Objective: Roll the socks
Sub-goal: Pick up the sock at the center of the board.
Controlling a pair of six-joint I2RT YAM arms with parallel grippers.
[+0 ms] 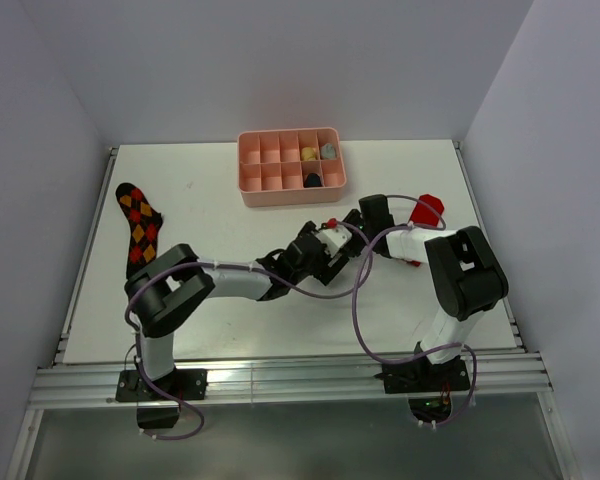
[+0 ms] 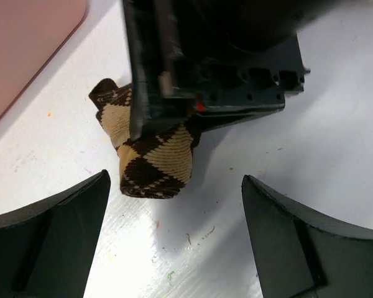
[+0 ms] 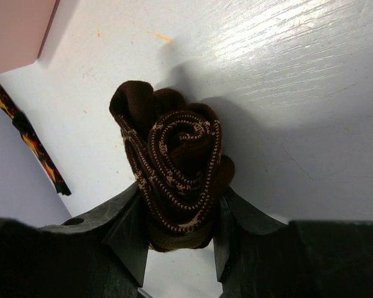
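The black-and-tan argyle sock (image 3: 177,177) is rolled into a tight spiral, and my right gripper (image 3: 177,214) is shut on it low over the white table. In the left wrist view the roll (image 2: 152,155) sticks out from under the right gripper's black body. My left gripper (image 2: 174,211) is open and empty, just short of the roll. In the top view both grippers meet mid-table, the left (image 1: 298,256) and the right (image 1: 327,248), and they hide the roll. The red-orange argyle sock (image 1: 138,226) lies flat at far left. The red sock (image 1: 427,210) lies behind the right arm.
A pink compartment tray (image 1: 248,170) holding a few small items stands at the back centre. Its corner shows in the left wrist view (image 2: 25,43) and in the right wrist view (image 3: 15,28). Purple cables loop over both arms.
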